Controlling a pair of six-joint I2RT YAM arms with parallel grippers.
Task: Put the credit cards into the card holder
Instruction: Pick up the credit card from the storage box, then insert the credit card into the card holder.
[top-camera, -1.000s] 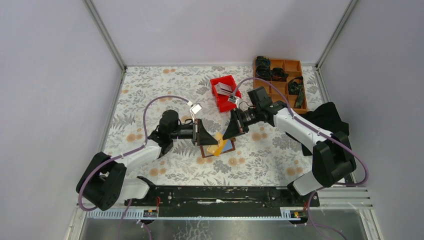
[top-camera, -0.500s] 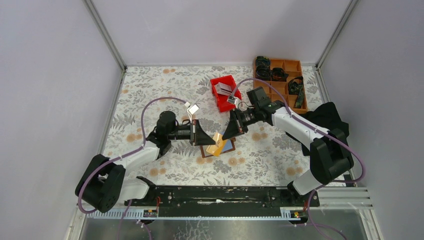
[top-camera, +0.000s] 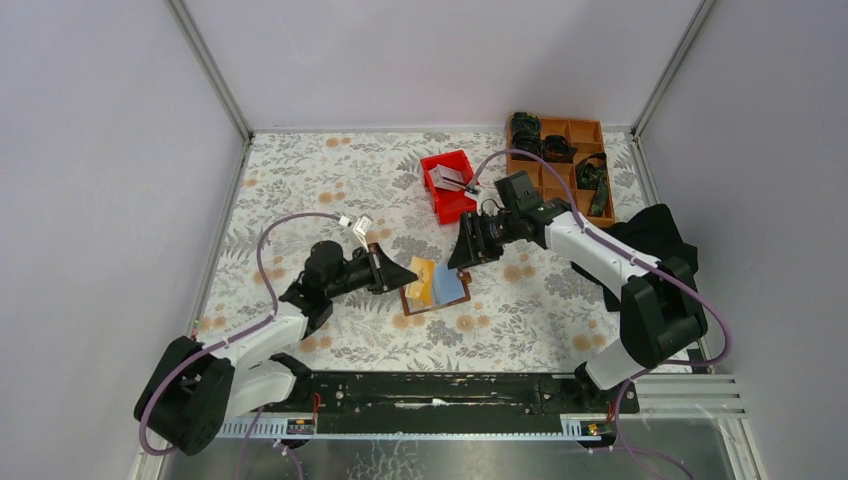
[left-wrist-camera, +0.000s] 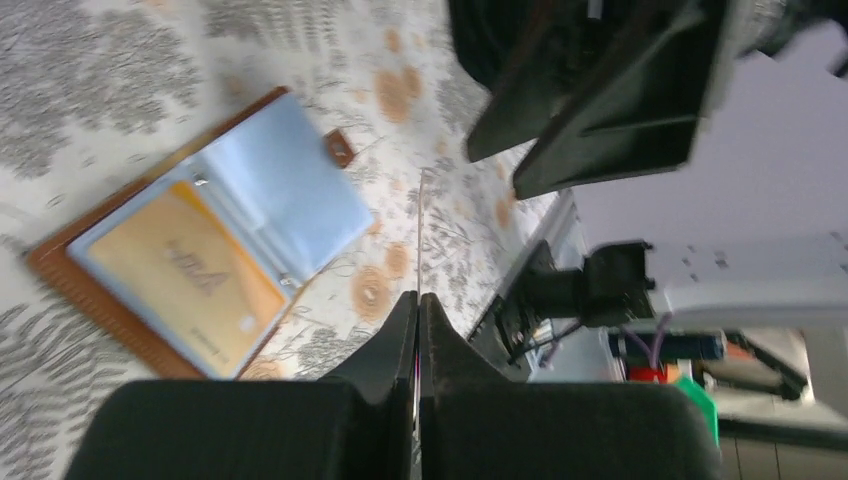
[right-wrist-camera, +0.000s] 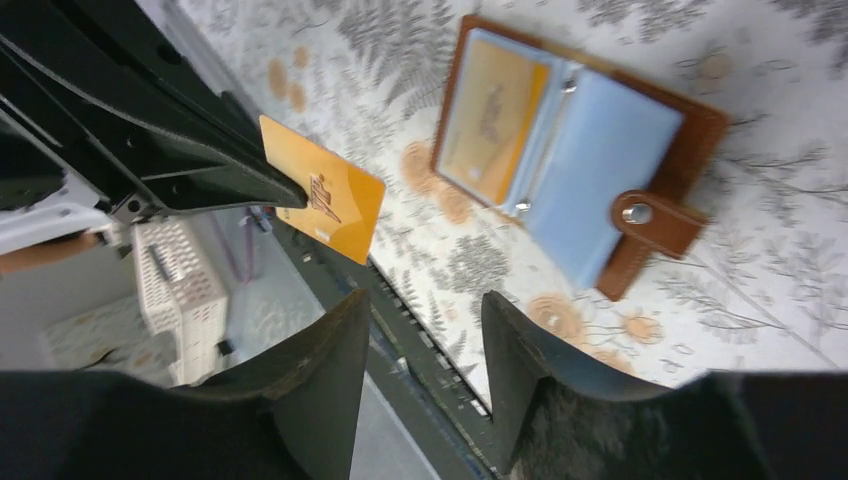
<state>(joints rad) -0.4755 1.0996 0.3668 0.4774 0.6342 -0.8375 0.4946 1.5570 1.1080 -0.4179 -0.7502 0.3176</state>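
the left pincer (left-wrist-camera: 418, 305) is pressed together on an orange card (right-wrist-camera: 322, 202), pinching it by one end so that most of the card sticks out past the fingertips; from the left wrist it shows only as a thin edge-on line. the right pincer (right-wrist-camera: 422, 305) is spread, with nothing between its fingers and nothing touching them.

the left arm reaches low and forward from its base, with its pincer just left of the card holder (right-wrist-camera: 600, 165). the right arm stretches in from the right with the wrist angled down towards the same spot, so the two pincers face each other across the card holder, near but apart.

the card holder lies open and flat on the floral worktop (top-camera: 330, 190), near the middle, between the two pincers. its brown leather rim frames clear bluish pockets, and the snap tab (right-wrist-camera: 652, 225) sticks out on one side. a second orange card (right-wrist-camera: 492, 118) sits inside one pocket. the held card hangs above the left part of the card holder, not touching it.
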